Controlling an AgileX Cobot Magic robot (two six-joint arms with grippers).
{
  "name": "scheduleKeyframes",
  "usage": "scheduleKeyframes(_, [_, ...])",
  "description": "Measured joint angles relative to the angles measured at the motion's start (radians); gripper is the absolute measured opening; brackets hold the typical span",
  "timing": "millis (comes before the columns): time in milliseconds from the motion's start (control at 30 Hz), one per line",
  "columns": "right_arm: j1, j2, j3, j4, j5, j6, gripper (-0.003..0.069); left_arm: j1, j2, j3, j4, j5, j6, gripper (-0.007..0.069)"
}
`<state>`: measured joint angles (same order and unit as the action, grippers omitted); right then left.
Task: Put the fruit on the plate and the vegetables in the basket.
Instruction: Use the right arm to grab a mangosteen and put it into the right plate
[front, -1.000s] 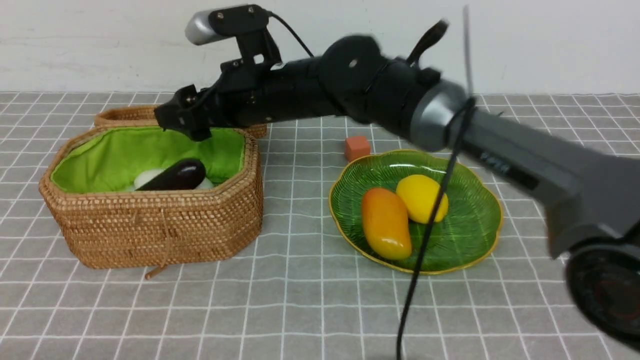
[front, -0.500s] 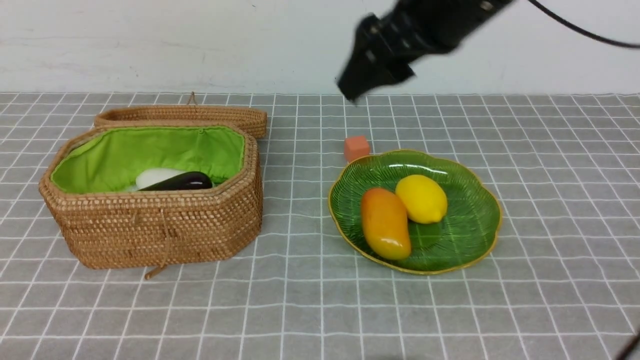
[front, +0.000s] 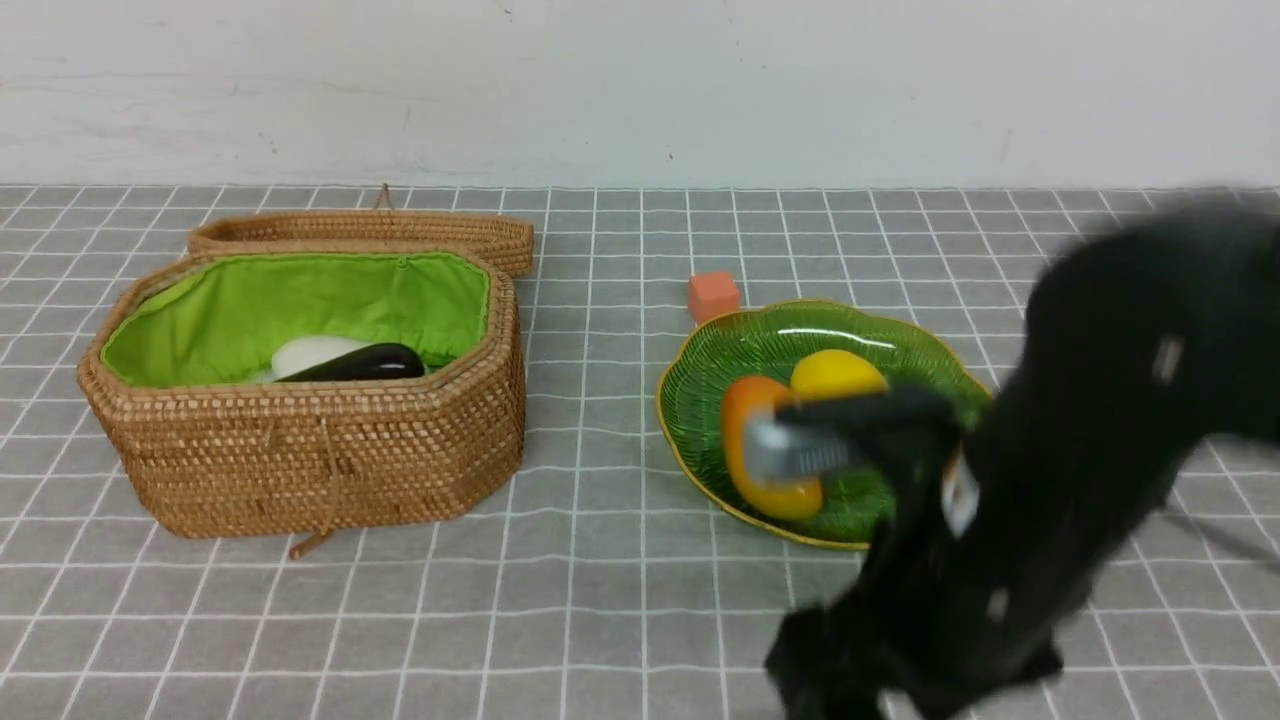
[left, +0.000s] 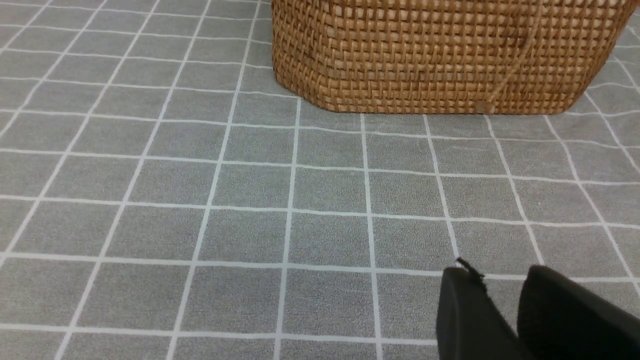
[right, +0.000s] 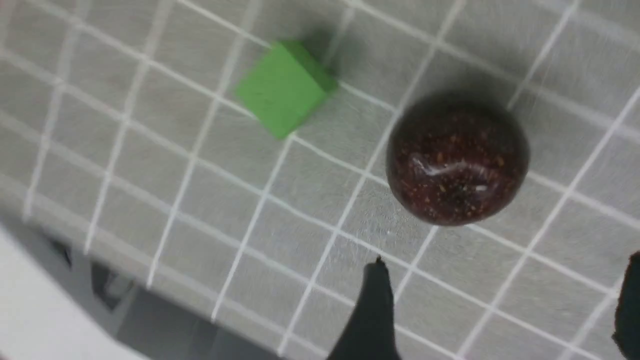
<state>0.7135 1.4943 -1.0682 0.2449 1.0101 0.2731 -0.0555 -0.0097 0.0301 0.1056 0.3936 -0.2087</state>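
Observation:
The basket (front: 320, 450) stands open at the left, holding a dark purple eggplant (front: 365, 363) and a white radish (front: 305, 352). The green plate (front: 720, 350) holds the mango (front: 745, 410) and the lemon (front: 835, 372), both partly hidden by my blurred right arm (front: 1050, 480). In the right wrist view, my right gripper (right: 505, 270) is open and empty, just short of the round maroon fruit (right: 457, 157) on the cloth. My left gripper (left: 500, 280) is partly open and empty, low over the cloth in front of the basket (left: 440, 55). No carrot shows.
The basket's lid (front: 360, 232) leans behind it. A small orange cube (front: 713, 296) sits behind the plate. A green cube (right: 282, 87) lies near the maroon fruit, close to the table's edge (right: 125, 280).
My right arm left the basket, swung up past the back wall, and has come down at the front right. The eggplant now lies lower in the basket.

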Motion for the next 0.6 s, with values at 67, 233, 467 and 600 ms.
scheduleKeyframes(67, [0.018,0.0,0.089,0.0,-0.113,0.059,0.0594,0.0,0.0,0.0,0.0,0.0,0.0,0.0162])
scheduleKeyframes(233, [0.035,0.015,0.217,0.0,-0.339,0.111,0.0594,0.0,0.0,0.0,0.0,0.0,0.0,0.0165])
scheduleKeyframes(467, [0.035,0.104,0.238,-0.035,-0.465,0.118,0.0594,0.0,0.0,0.0,0.0,0.0,0.0,0.0175])
scheduleKeyframes(600, [0.035,0.118,0.235,-0.041,-0.472,0.118,0.0582,0.0,0.0,0.0,0.0,0.0,0.0,0.0176])
